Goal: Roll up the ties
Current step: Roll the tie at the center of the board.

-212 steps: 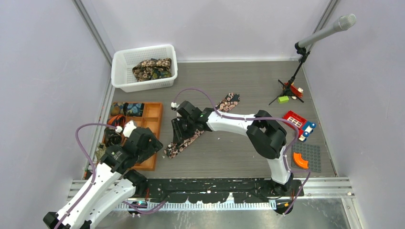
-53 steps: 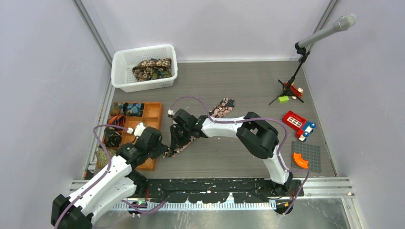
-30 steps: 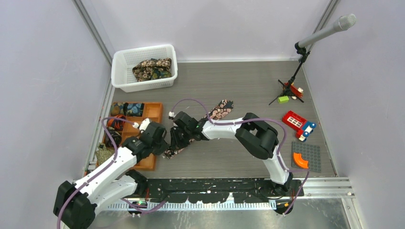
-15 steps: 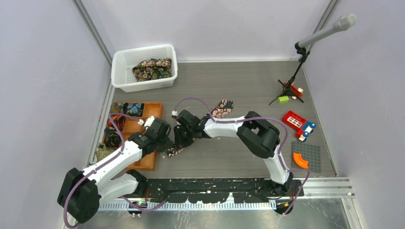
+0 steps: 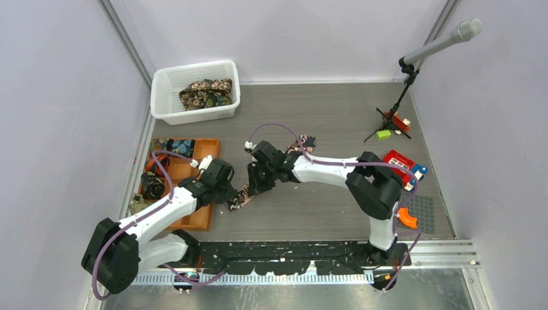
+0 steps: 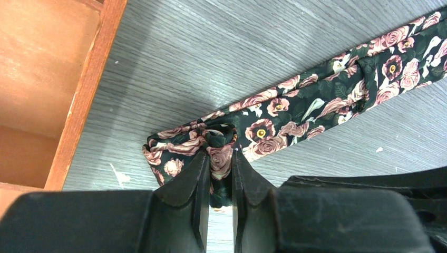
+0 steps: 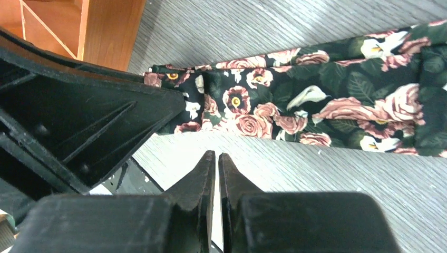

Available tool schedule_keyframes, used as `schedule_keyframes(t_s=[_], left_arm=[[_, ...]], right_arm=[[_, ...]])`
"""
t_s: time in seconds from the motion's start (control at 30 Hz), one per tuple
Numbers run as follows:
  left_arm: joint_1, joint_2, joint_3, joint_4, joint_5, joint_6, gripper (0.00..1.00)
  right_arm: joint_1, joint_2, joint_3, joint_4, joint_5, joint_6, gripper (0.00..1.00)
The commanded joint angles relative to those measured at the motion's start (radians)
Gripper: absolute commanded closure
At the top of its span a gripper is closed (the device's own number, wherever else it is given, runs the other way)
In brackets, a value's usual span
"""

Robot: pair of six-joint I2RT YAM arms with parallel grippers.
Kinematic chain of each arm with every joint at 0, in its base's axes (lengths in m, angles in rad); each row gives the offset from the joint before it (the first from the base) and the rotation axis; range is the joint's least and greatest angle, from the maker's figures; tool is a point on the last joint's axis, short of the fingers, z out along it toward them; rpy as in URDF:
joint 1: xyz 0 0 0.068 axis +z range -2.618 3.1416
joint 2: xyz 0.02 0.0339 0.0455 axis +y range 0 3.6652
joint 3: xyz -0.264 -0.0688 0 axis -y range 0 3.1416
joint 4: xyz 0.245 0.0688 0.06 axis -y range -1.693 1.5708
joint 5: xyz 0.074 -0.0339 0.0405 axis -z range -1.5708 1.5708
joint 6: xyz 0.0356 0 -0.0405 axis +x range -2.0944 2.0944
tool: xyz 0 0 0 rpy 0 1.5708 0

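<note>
The left gripper point(image 6: 218, 158) is pinching the near, folded end of the black rose-print tie point(image 6: 316, 100), its jaws standing only slightly apart with a bunch of the fabric squeezed between them, just right of the orange tray point(image 6: 52, 79). The right gripper point(image 7: 216, 158) is hanging with its jaws pressed together on nothing, its tips just near of the tie's edge and close beside the left gripper. The tie is lying diagonally on the grey table point(image 5: 336, 110), running from that pinched end away to the far right under the right arm. Compared with half a second ago, the right gripper is sitting a little further right, and the left gripper is reaching further right to the tie's end.
</note>
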Motion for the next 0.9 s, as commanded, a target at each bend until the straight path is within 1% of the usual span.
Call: schedule_keyframes(t_s=[0.0, 0.03, 0.13, 0.23, 0.6, 0.7, 0.87], left_arm=[[0.004, 0.026, 0.029, 0.045, -0.021, 0.01, 0.84], [0.005, 0.031, 0.032, 0.045, -0.018, 0.012, 0.78], [0.004, 0.033, 0.043, 0.045, -0.013, 0.014, 0.63], [0.006, 0.024, 0.049, 0.042, -0.013, 0.015, 0.54], [0.005, -0.017, 0.095, -0.034, -0.037, 0.036, 0.34], [0.005, -0.031, 0.11, -0.066, -0.059, 0.053, 0.31], [0.009, -0.053, 0.15, -0.139, -0.134, 0.101, 0.3]], right_arm=[[-0.003, -0.064, -0.03, -0.01, 0.02, -0.022, 0.87], [-0.003, -0.067, -0.036, -0.005, 0.019, -0.02, 0.87], [-0.003, -0.074, -0.054, 0.01, 0.013, -0.008, 0.87], [-0.001, -0.076, -0.062, 0.019, 0.009, 0.001, 0.87], [0.026, -0.085, -0.077, 0.046, 0.012, 0.024, 0.87], [0.038, -0.083, -0.079, 0.051, 0.016, 0.032, 0.87], [0.06, -0.086, -0.079, 0.059, 0.023, 0.041, 0.87]])
